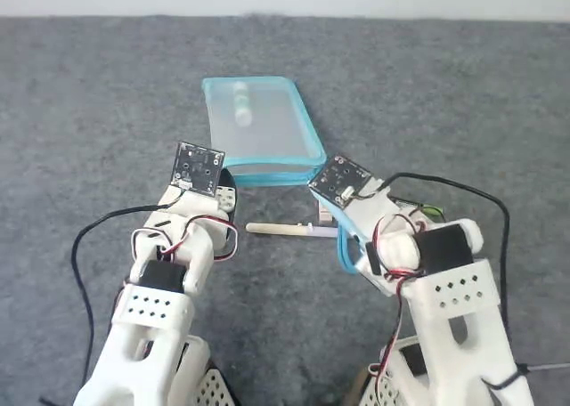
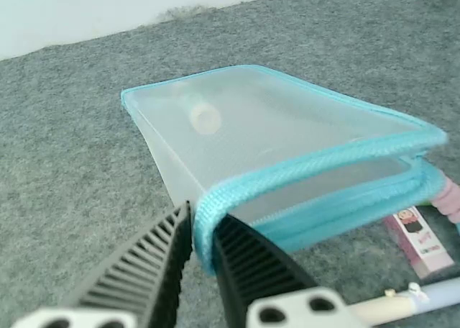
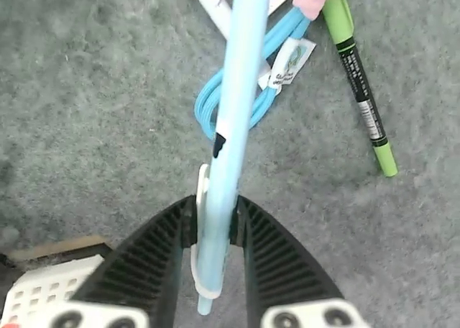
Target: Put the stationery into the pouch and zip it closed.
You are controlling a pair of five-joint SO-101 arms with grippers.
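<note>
the left gripper (image 2: 201, 226) has its jaws pinched narrow on the teal edge of the pouch (image 2: 287, 126) at a near corner, lifting the top lip off the bottom one. this looks meant to hold the mouth open and keep the pouch from sliding when something is pushed in. the pouch lies flat on the grey mat (image 1: 89, 112) just past both arms, its mouth facing them and the zip still undone. one small pale item (image 2: 205, 118) already sits deep inside, near the closed far end. the right gripper (image 3: 215, 207) has its jaws clamped on a blue pen (image 3: 241, 76) near its clip end, so the long free end points ahead, probably so the tip can go into the gap first. still on the mat are a cream pen (image 1: 285, 230) lying crosswise between the arms just short of the mouth, a small box (image 2: 417, 238) by the pouch's other near corner, and a green pen (image 3: 359, 90) beside a looped blue cord (image 3: 203, 116). judging by these, packing is at an early stage.
</note>
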